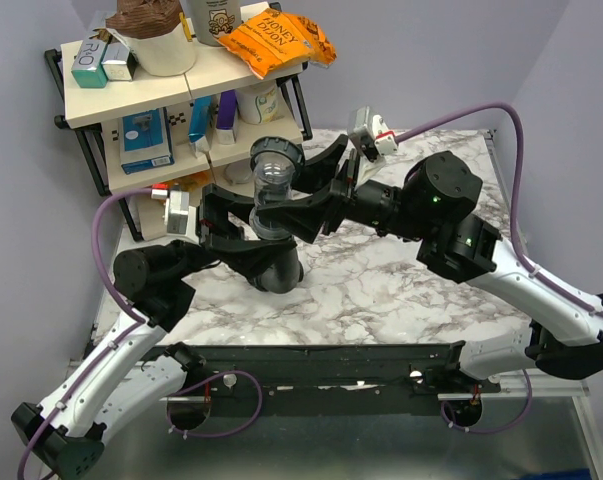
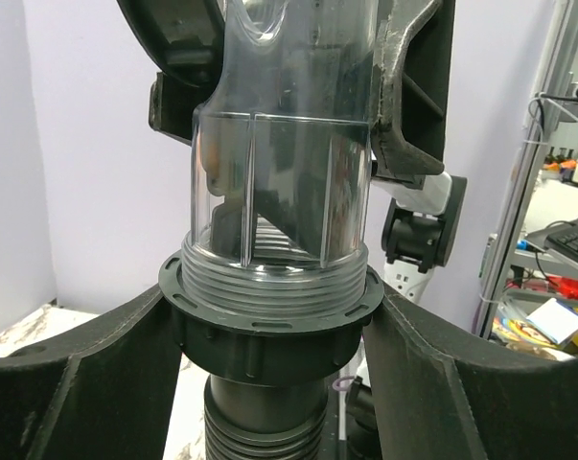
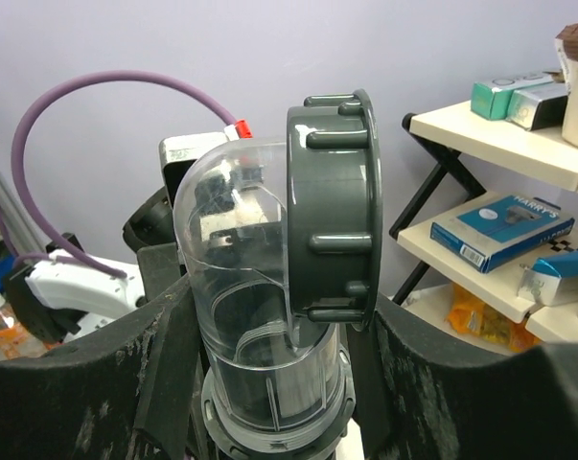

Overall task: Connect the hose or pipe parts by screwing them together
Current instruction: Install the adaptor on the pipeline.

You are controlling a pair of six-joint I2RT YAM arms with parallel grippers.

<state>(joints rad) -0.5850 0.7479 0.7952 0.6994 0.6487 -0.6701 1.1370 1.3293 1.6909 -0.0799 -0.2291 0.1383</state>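
A clear elbow pipe fitting stands upright above the table, with a wide dark grey collar on its side mouth. Its threaded lower end sits in a dark grey ring nut on top of the black ribbed hose, which ends in the air above the table. My right gripper is shut on the clear body, one finger on each side. My left gripper flanks the ring nut, fingers right against its rim. Whether they press on it does not show.
A three-tier shelf with boxes, tubs and an orange bag stands at the back left, just behind the fitting. Purple cables loop over both arms. The marble table stretches to the right.
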